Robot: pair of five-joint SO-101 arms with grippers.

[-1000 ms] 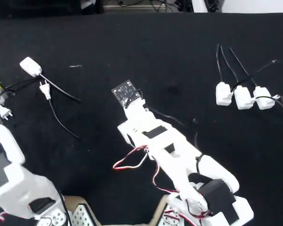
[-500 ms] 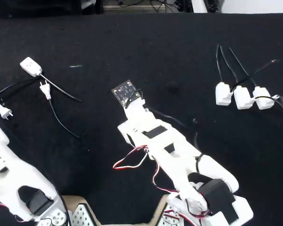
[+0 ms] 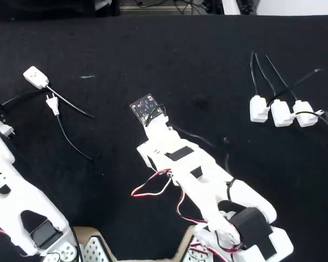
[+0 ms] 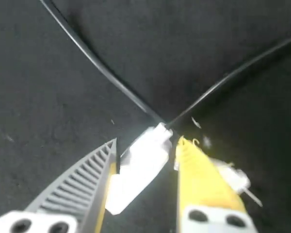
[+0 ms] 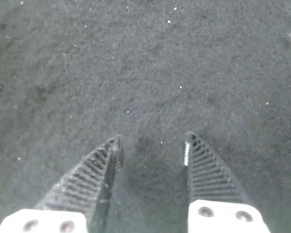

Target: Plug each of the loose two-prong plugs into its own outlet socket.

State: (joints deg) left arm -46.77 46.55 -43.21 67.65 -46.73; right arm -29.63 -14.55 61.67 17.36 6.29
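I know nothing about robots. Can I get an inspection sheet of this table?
Surface: black cloth.
Job's things: outlet socket and loose two-prong plug at far left; second plug beside the left gripper; three white cabled units in a row at right.
Clutter: nothing seen.
Grippers: left gripper open, straddling a white cabled piece; right gripper open over bare cloth.
Cables: black cables, two crossing by the left gripper.
Surroundings: wires beyond the far edge.
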